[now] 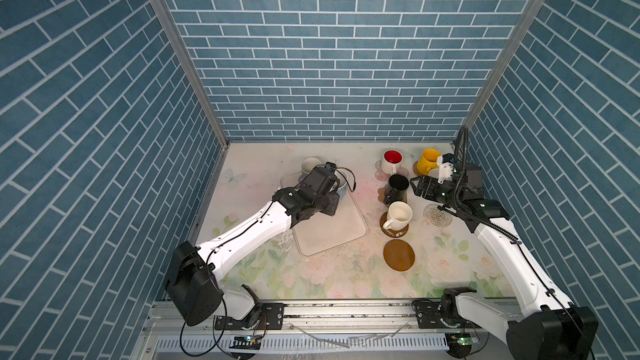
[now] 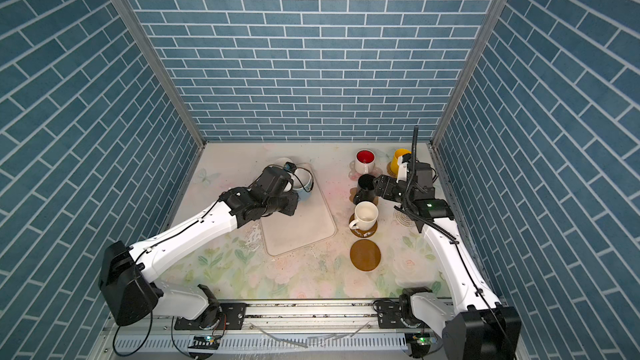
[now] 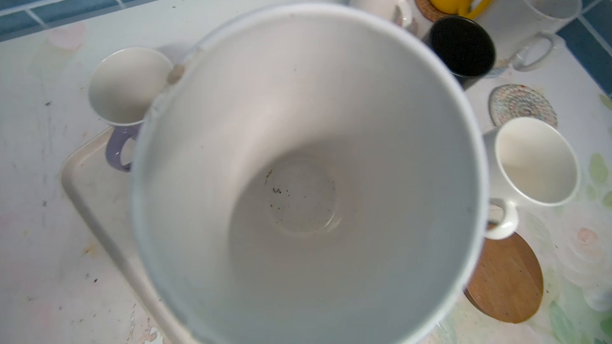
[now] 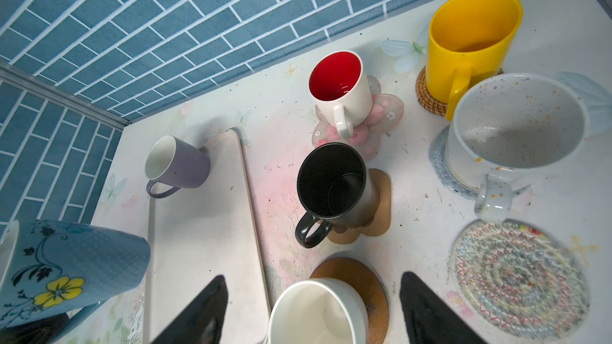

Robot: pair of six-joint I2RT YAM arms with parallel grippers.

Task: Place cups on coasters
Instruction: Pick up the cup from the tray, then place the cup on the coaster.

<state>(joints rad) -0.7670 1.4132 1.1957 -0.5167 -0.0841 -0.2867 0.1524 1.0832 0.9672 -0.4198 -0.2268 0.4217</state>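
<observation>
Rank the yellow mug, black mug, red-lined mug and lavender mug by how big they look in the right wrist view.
Largest: yellow mug.
Then black mug.
Then red-lined mug.
Then lavender mug.
Nearness to the camera may skew this.

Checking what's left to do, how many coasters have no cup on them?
2: the whitish spiral coaster, next to the speckled mug, and the bare brown disc, in front of the cream mug. Others may be hidden.
</observation>
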